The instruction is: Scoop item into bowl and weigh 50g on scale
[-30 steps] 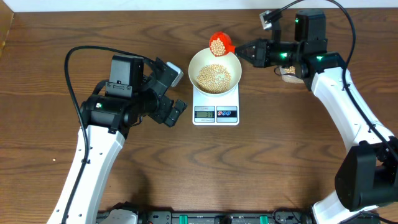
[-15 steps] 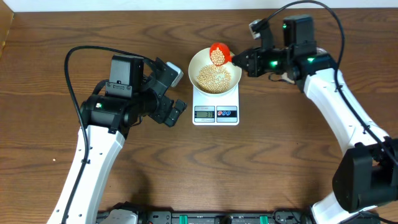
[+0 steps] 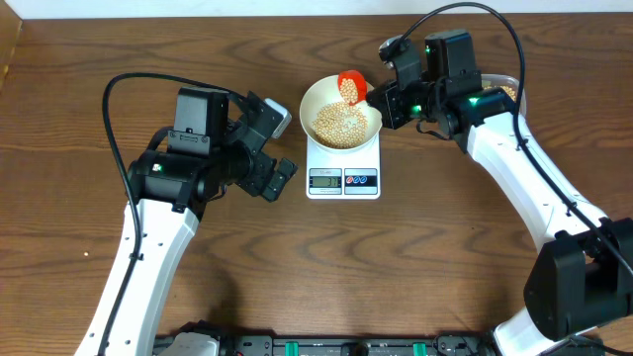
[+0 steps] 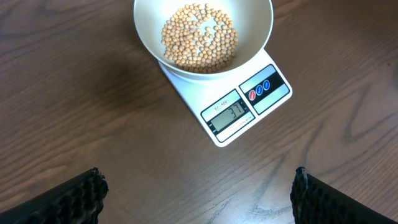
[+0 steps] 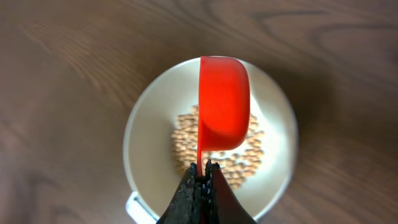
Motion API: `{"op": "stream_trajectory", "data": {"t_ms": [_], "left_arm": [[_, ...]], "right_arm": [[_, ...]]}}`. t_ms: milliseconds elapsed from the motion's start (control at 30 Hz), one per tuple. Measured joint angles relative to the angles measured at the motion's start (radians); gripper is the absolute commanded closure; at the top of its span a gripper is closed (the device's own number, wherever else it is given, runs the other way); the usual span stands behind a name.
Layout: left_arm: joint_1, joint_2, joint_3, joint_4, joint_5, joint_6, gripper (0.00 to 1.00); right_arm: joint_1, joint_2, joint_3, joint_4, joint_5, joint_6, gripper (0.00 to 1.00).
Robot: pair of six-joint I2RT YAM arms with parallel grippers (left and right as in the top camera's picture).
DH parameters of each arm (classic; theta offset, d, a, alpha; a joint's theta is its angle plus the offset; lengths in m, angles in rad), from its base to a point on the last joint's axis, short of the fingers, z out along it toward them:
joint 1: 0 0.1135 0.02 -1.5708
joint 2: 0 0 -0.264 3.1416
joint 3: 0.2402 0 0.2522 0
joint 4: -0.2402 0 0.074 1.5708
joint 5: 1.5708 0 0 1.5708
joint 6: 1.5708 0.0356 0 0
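Brown wood table [image 3: 445, 257] lay under it all. The right gripper [image 5: 200, 173] was pinched tight on the thin handle of a red plastic scoop [image 5: 222, 99], tipped sideways over the round white bowl [image 5: 146, 130]. Small round tan beans [image 4: 199, 37] lay in that bowl, which sat on the flat white scale [image 4: 277, 93] showing 37. It looked best to pour slowly, a few beans at a time, and stop at 50. The left gripper [image 4: 198, 186] had its fingers spread far apart, holding nothing.

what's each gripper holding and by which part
The right gripper pinches the red scoop by its thin handle; the left gripper is open and holds nothing.
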Motion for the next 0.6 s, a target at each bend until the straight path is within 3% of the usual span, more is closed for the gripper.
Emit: {"op": "stream_trajectory", "data": {"t_ms": [600], "left_arm": [[0.000,0.000,0.000,0.000,0.000,0.000,0.04]], "right_arm": [[0.054,0.000,0.000,0.002,0.105,-0.129,0.99]]}}
